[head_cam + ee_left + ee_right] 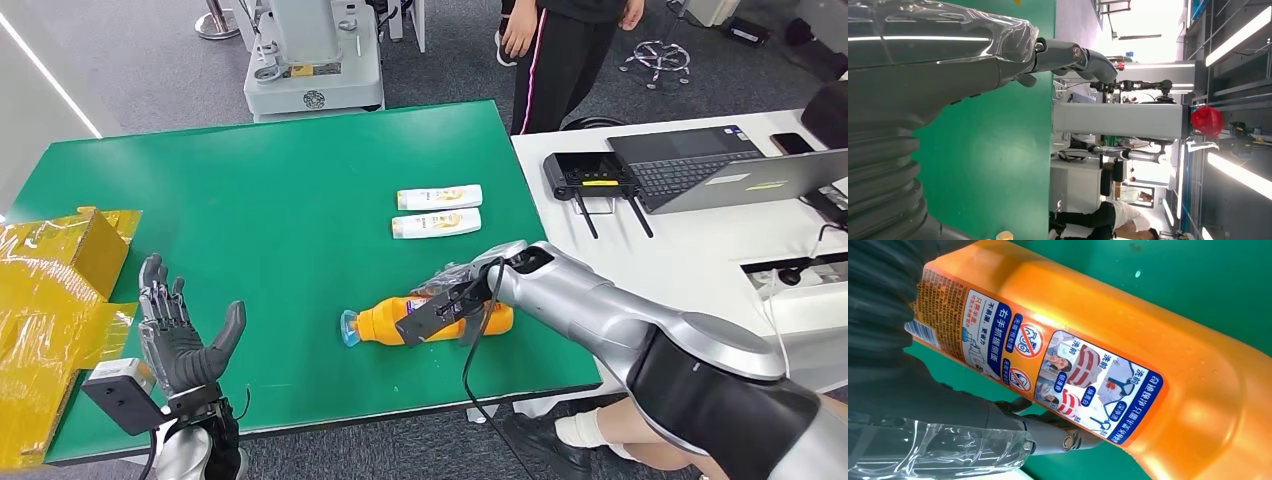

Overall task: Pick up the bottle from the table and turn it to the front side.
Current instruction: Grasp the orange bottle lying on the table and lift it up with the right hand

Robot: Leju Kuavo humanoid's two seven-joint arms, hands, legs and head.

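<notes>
— Orange bottle (pixel 420 320) is lying on its side near the front edge of the green table (pixel 250 200), blue cap pointing toward the robot's left. See it?

— Yes. The right hand (pixel 455 295) is reaching over its base end, and from the wrist the thumb is lying against the bottle's side by the instruction label, which is facing the wrist camera. I cannot tell whether the fingers are really closing on it.

— And the left hand (pixel 180 335)?

— That one is hovering over the table's near left corner, fingers spread, holding nothing.

— Two white tubes (pixel 438 210) are lying side by side farther back. A person (pixel 560 50) is standing behind the table.
</notes>
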